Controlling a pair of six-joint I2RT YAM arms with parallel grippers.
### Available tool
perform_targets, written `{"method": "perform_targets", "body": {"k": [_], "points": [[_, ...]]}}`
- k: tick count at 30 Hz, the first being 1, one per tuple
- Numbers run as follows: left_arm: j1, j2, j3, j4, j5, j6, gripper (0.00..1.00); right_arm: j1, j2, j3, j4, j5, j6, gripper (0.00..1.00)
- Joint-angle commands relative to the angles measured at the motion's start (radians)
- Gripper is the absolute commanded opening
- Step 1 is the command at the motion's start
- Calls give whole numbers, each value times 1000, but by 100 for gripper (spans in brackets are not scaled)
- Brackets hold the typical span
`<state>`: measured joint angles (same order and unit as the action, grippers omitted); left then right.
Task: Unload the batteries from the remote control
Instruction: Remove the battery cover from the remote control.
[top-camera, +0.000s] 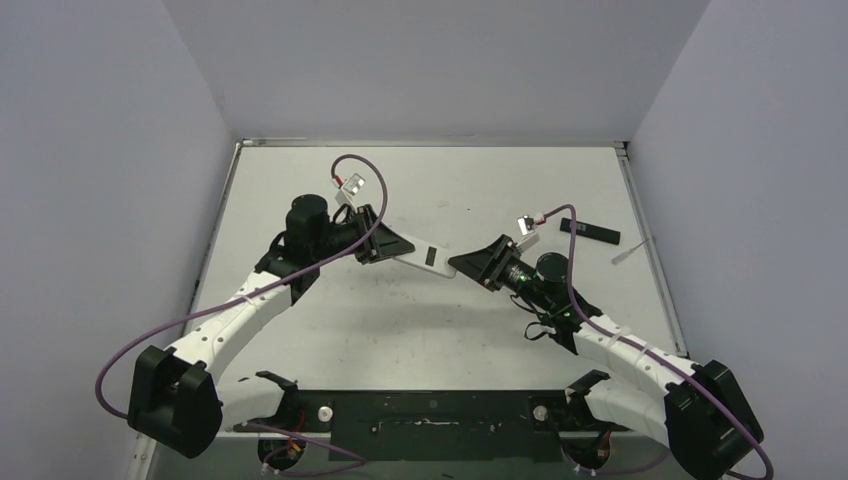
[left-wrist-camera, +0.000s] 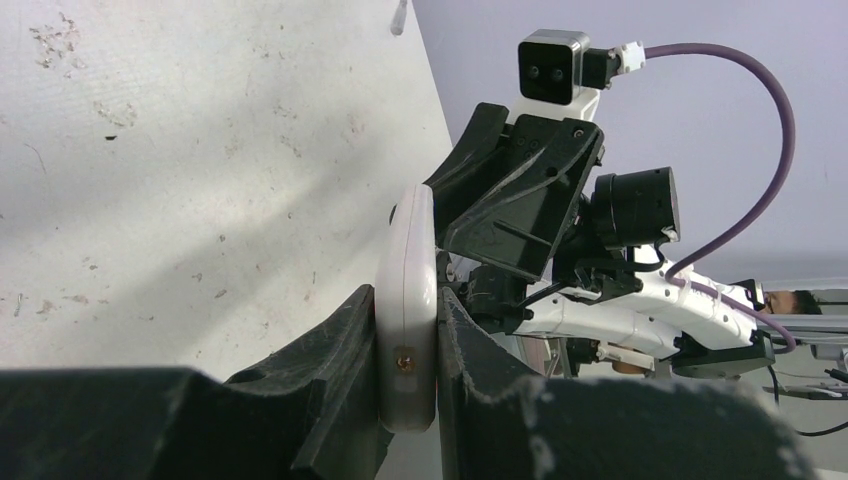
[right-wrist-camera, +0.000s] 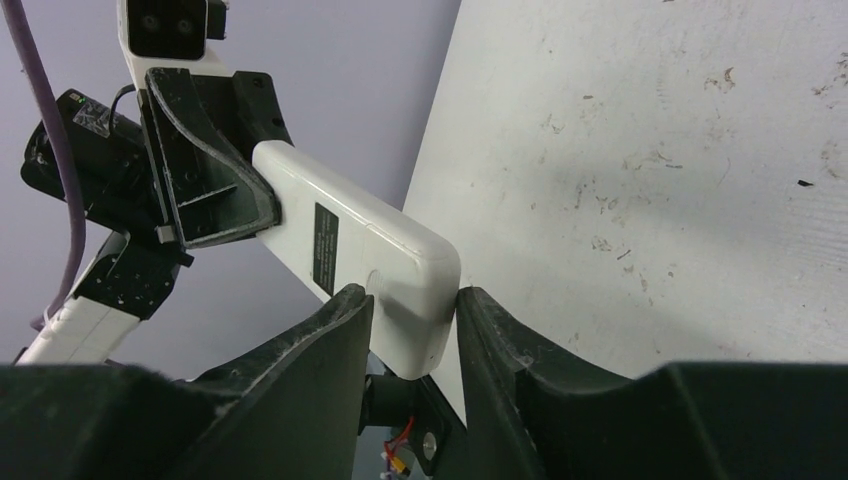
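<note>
A white remote control (top-camera: 425, 258) hangs in the air above the middle of the table, held at its left end. My left gripper (top-camera: 392, 245) is shut on its left end; in the left wrist view the remote (left-wrist-camera: 410, 235) stands edge-on between the fingers of that gripper (left-wrist-camera: 405, 298). My right gripper (top-camera: 470, 263) is closing on its right end; in the right wrist view the remote (right-wrist-camera: 350, 230) shows its back with a black label (right-wrist-camera: 325, 248), its end between the fingers of that gripper (right-wrist-camera: 412, 297). The back looks closed. No batteries are in view.
A slim black rectangular object (top-camera: 590, 231) lies at the back right of the table. A small white stick-like piece (top-camera: 628, 253) lies just right of it. The table (top-camera: 440, 330) has a raised rim at the back and sides. Walls stand close on three sides.
</note>
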<state>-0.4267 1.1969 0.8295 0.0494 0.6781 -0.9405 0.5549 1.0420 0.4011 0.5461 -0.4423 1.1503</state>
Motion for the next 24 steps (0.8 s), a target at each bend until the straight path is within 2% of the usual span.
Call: {"method": "perform_targets", "body": {"k": [1,7,24], "points": [[12,-36,4,54,19,0,0,-6,6,4,97,-9,15,35],[14,-37,-5,71,29,-12,0,-6,25,5,121,-13,36,43],[17,-34,-12,119,40,-46,0,-7,66,12,146,-31,49,30]]}}
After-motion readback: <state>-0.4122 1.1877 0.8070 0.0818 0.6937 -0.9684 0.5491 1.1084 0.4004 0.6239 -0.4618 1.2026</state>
